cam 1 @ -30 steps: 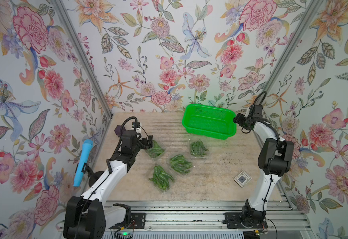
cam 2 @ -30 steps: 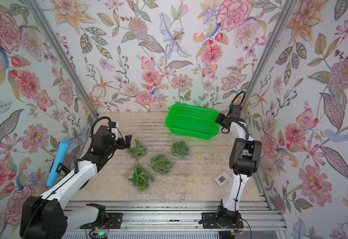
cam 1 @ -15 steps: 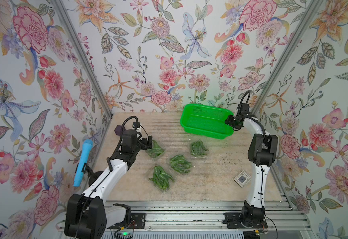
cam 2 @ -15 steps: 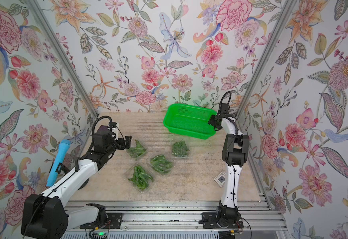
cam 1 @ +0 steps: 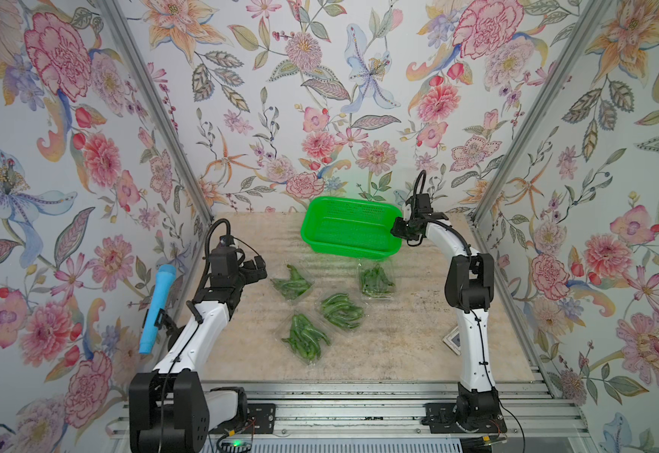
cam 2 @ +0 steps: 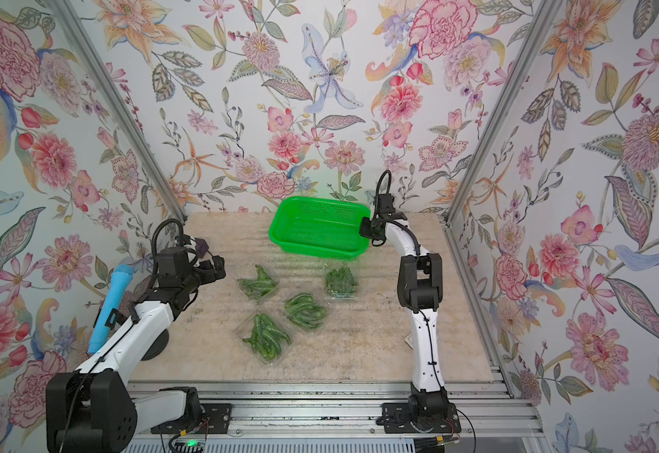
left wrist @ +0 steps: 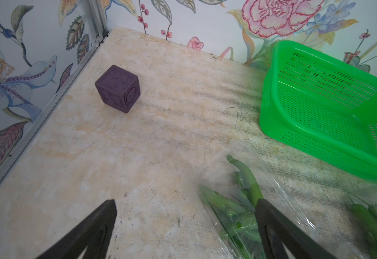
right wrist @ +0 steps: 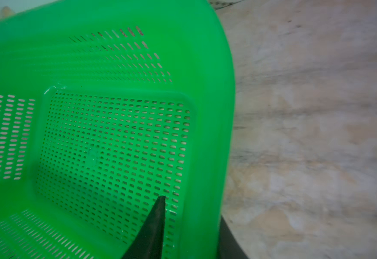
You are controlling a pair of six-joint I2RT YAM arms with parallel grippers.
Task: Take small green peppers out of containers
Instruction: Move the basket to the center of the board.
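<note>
Four clear containers of small green peppers lie mid-table in both top views: one at the left (cam 1: 292, 281), one at the right (cam 1: 376, 279), one in the middle (cam 1: 341, 311) and one nearest the front (cam 1: 306, 336). My left gripper (cam 1: 257, 266) hovers open just left of the left container (left wrist: 239, 201), nothing between its fingers (left wrist: 102, 224). My right gripper (cam 1: 398, 231) straddles the right rim of the bright green basket (cam 1: 349, 235), one finger (right wrist: 154, 224) inside, the other under the lip, closed on the wall (right wrist: 201, 179).
A purple cube (left wrist: 118, 88) sits near the back left corner, beside the left wrist (cam 2: 201, 247). A blue foam-covered handle (cam 1: 157, 310) hangs on the left wall. A small white square tile (cam 1: 453, 340) lies by the right arm's base.
The right gripper reached the basket's right rim and closed on it. The basket has since shifted left across the back of the table. The left arm moved a little to the left, away from the left container.
</note>
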